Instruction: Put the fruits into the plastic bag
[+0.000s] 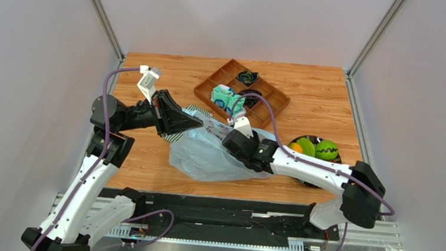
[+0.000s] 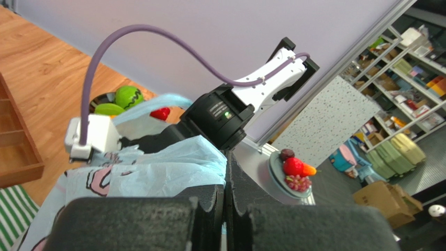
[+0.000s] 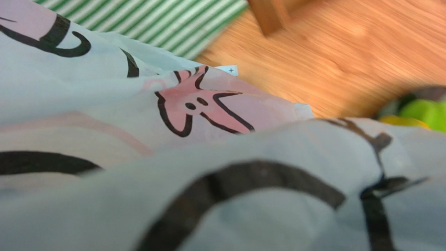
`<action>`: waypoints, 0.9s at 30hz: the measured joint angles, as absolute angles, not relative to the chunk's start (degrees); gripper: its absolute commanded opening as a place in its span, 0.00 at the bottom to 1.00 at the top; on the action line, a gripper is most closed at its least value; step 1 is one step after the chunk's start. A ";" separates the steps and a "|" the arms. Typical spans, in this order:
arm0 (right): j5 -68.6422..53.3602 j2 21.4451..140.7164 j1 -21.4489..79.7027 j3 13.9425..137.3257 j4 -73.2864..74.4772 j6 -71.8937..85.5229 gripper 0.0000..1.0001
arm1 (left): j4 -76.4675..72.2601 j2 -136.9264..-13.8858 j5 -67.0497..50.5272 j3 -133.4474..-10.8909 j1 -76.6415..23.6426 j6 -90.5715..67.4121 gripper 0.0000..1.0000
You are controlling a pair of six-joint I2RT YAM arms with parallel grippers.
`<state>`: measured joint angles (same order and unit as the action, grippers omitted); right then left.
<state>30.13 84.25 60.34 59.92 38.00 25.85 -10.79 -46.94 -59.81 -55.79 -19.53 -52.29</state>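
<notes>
Bag (image 1: 205,157) is lying slumped mid-desk (image 1: 328,97). It's thin, limp, slippery film, so the rim is probably the only usable hold. Left jaws are clamping that rim. Right jaws are pressing into the film; can't tell their state. Fruits (image 1: 312,148) are sitting to its right, probably light, rigid and roll-prone.

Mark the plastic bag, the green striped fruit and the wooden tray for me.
plastic bag (image 1: 205,157), top view, its crumpled middle.
green striped fruit (image 1: 326,149), top view, its centre.
wooden tray (image 1: 273,99), top view, bare right compartment.
</notes>
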 measured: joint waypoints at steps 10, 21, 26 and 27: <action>32.51 74.37 60.23 57.98 46.46 25.02 0.29 | -6.24 -44.80 -58.17 -50.94 -19.53 -51.35 0.00; 26.41 80.84 60.23 56.71 41.28 22.92 0.63 | 3.73 -45.56 -60.12 -41.71 -19.53 -45.84 0.00; 23.20 83.72 60.20 58.22 38.30 21.91 0.80 | 7.35 -44.86 -60.31 -42.94 -19.53 -42.50 0.00; 22.90 84.03 60.23 58.59 38.15 21.63 0.81 | 8.01 -44.91 -60.31 -43.29 -19.53 -41.87 0.00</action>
<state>22.90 84.03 60.23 58.59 38.15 21.63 8.01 -44.91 -60.31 -43.29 -19.53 -41.87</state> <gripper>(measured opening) 0.754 0.007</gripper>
